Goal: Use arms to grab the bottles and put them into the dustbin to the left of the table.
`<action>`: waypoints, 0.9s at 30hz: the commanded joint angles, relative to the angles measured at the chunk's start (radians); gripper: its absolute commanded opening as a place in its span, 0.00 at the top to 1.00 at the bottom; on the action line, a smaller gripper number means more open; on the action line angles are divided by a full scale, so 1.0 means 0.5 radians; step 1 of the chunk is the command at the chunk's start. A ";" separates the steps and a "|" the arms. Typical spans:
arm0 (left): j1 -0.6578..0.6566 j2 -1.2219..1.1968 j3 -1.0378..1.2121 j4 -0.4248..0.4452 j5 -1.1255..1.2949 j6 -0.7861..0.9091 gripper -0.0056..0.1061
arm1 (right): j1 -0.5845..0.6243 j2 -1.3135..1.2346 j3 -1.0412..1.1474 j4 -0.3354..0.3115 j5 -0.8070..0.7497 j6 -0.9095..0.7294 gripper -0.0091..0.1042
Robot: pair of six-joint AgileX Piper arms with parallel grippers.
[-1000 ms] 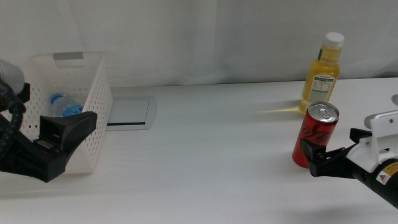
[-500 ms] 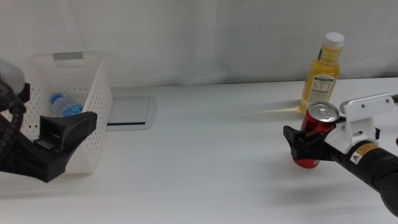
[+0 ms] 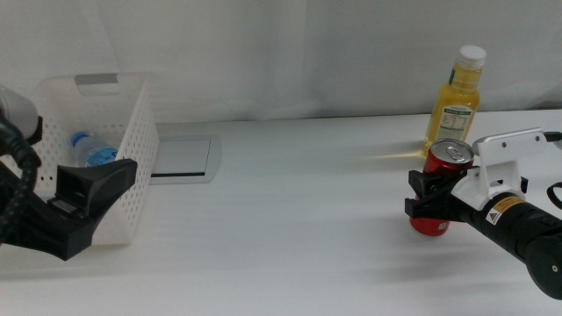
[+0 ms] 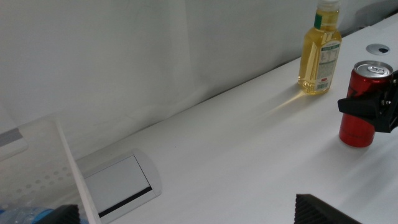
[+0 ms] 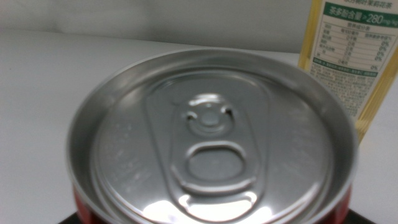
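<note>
A small clear water bottle with a blue cap lies inside the white perforated dustbin at the table's left. My left gripper waits open and empty just in front of that dustbin, and in the left wrist view the left gripper has nothing between its fingers. The yellow juice bottle with a white cap stands upright at the far right. Just in front of it stands a red soda can. My right gripper is right at this can, whose silver top fills the right wrist view.
A grey rectangular plate is set into the white tabletop beside the dustbin. A white curtain closes off the back. The juice bottle stands close behind the can. A round hole sits in the table past the can.
My right arm came in from the lower right and up to the red can, which has shifted slightly left. The left arm has not moved.
</note>
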 commanded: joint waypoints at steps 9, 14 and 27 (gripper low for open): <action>-0.014 -0.007 0.013 -0.005 -0.014 0.006 0.17 | 0.292 -0.286 -0.013 -0.145 -0.072 0.046 0.94; -0.014 -0.007 0.013 -0.005 -0.014 0.006 0.17 | 0.531 -0.259 -0.016 -0.141 -0.072 0.046 0.94; -0.014 -0.007 0.013 -0.005 -0.014 0.006 0.17 | 0.709 0.079 -0.224 -0.127 -0.059 0.046 0.94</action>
